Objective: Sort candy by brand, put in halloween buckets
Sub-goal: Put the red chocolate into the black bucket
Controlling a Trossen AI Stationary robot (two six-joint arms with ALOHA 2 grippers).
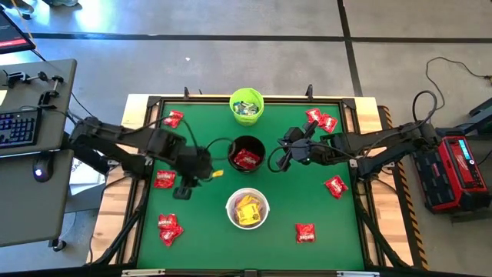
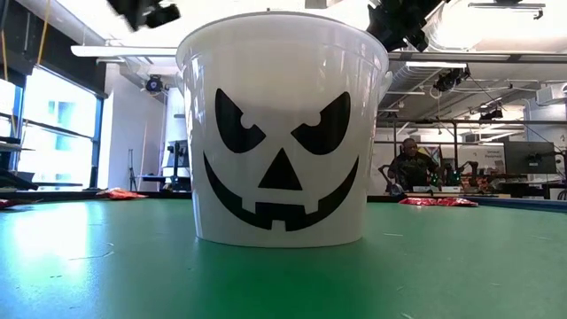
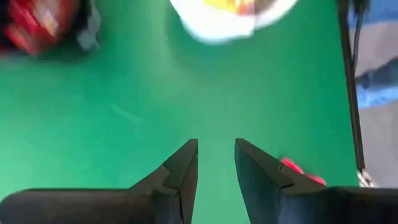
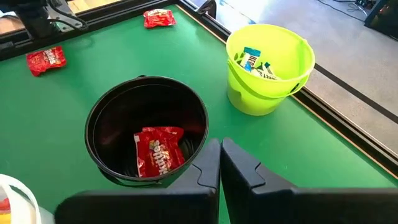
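Three halloween buckets stand in a row down the table's middle: a lime green bucket [image 1: 246, 105] with pale blue-white candy, a black bucket [image 1: 247, 154] with red candy [image 4: 158, 155], and a white bucket [image 1: 247, 208] with yellow candy. The white bucket's jack-o'-lantern face [image 2: 280, 133] fills the low view. My left gripper [image 1: 184, 191] hangs over bare green table left of the white bucket, pointing steeply down, open, with nothing between its fingers [image 3: 216, 146]. My right gripper [image 1: 273, 163] hovers shut beside the black bucket's right rim [image 4: 219, 144].
Red candy lies loose on the green table: at the far left [image 1: 174, 118], mid left [image 1: 164, 178], near left [image 1: 169, 227], far right [image 1: 321, 119], mid right [image 1: 335, 186] and near right [image 1: 305, 232]. A raised black frame [image 1: 354, 154] edges the table.
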